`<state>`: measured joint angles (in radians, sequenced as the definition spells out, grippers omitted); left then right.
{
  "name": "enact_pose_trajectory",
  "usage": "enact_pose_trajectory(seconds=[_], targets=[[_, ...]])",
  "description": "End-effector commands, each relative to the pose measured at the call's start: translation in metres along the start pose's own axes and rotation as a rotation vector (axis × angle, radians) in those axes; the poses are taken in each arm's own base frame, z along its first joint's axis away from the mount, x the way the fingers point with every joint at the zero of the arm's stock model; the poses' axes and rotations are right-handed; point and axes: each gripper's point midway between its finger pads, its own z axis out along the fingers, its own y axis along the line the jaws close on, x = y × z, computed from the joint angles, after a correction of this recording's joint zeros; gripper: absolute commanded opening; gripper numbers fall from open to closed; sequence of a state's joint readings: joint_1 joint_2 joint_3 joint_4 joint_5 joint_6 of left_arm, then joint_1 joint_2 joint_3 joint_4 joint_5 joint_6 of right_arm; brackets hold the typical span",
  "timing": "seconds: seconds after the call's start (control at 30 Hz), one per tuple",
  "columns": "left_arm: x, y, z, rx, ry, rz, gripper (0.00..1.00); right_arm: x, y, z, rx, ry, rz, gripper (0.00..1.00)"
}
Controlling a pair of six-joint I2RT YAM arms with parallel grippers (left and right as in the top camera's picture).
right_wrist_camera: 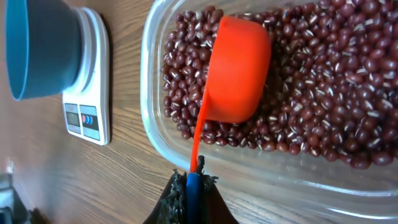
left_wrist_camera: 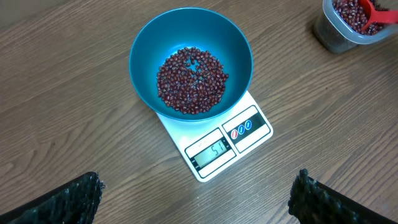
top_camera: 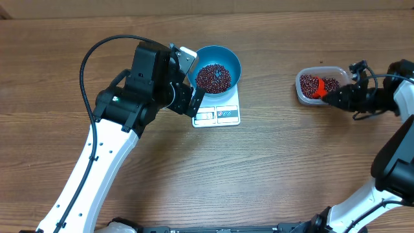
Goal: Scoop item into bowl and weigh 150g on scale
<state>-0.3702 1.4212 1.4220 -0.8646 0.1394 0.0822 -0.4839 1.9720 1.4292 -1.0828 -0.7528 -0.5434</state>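
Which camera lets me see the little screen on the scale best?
The left wrist view: the scale sits close and its screen faces the camera. Overhead shows it small, half under the blue bowl; the right wrist view shows it far off and sideways.

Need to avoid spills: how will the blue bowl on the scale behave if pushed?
The bowl looks smooth, so it probably slides on the scale. Its base is narrower than its rim, so it may tip. The loose beans would likely shift.

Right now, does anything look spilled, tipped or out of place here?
Nothing stands out. The beans lie only in the blue bowl, upright on the scale, and in the clear tub; none show on the table.
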Motion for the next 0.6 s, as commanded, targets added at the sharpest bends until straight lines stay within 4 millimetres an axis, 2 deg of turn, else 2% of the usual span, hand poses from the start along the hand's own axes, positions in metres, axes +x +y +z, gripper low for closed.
enact_pose_trajectory(seconds=[0.0, 0.27, 0.57], targets=[[-0.005, -0.001, -0.004, 0.010, -0.016, 0.017, 0.99, 0.003, 0.006, -0.004, -0.086, -0.055, 0.031, 0.04], [-0.005, -0.001, -0.004, 0.010, -0.016, 0.017, 1.00, 0.003, 0.001, -0.017, -0.136, -0.116, 0.081, 0.04], [-0.005, -0.001, -0.004, 0.010, -0.016, 0.017, 1.00, -0.004, 0.009, -0.028, -0.227, -0.188, 0.107, 0.04]])
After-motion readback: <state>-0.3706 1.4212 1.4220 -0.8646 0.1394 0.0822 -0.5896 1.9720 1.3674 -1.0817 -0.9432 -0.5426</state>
